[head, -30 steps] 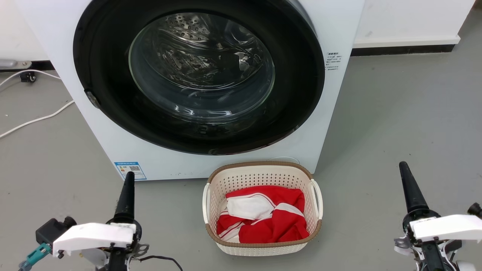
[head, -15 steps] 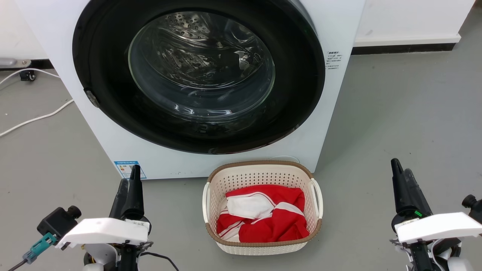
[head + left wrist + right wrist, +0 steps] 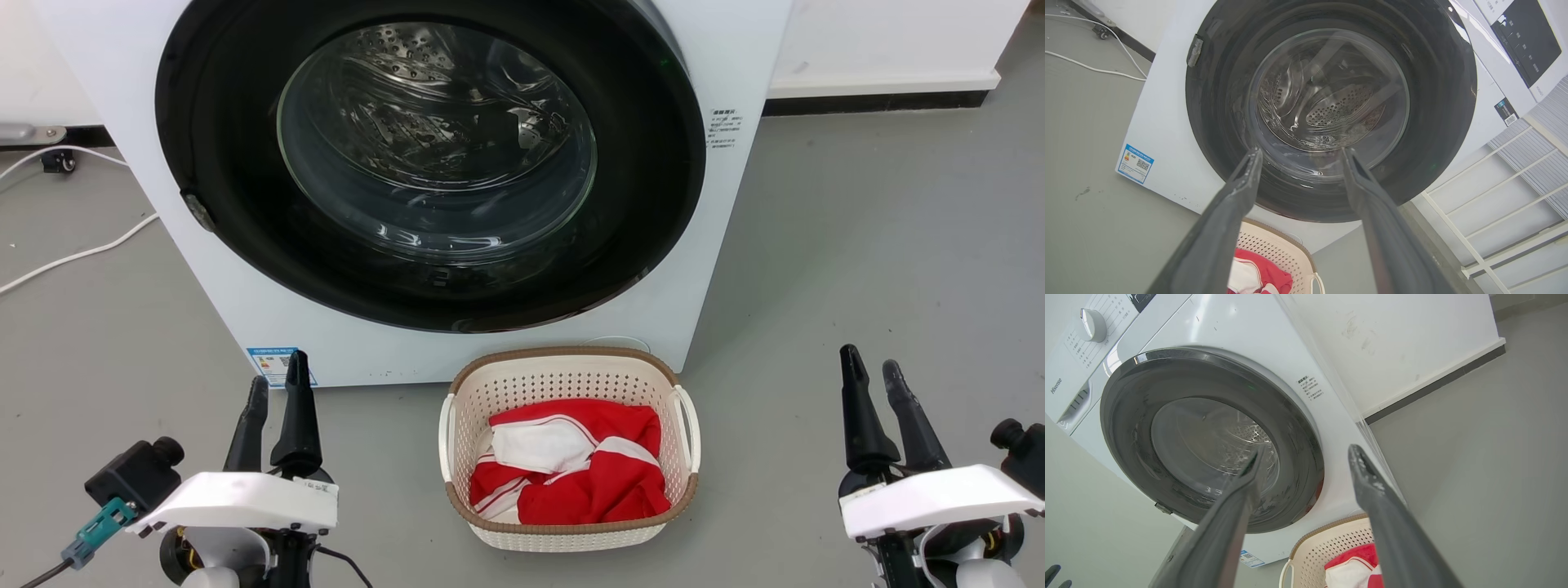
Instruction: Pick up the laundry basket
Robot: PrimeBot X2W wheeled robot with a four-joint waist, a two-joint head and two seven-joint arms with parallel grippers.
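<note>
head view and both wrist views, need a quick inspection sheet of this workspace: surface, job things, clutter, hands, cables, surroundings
surface: grey floor, a few faint marks
job's things: laundry basket upright on the floor, close in front of the washing machine, holding a red and white garment
clutter: small dark fitting by the wall at far left
grippers: left hand open, empty, left of the basket and apart from it; right hand open, empty, to its right and apart from it
cables: white cable on the floor left of the machine
surroundings: white wall with dark baseboard; machine door looks shut
</note>
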